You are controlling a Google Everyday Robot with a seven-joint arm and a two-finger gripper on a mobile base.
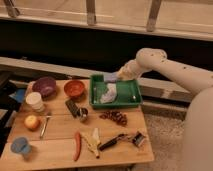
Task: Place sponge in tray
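Gripper (121, 75) over one green tray (131, 102), one sponge (110, 77) at rim

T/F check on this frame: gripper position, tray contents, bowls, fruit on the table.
1. The gripper is over the green tray's back edge. True.
2. The tray holds a pale crumpled item. True.
3. The purple bowl sits inside the tray. False: it is on the table, left of the orange bowl.
4. The banana lies at the table's back edge. False: it lies near the front edge, beside the red pepper.
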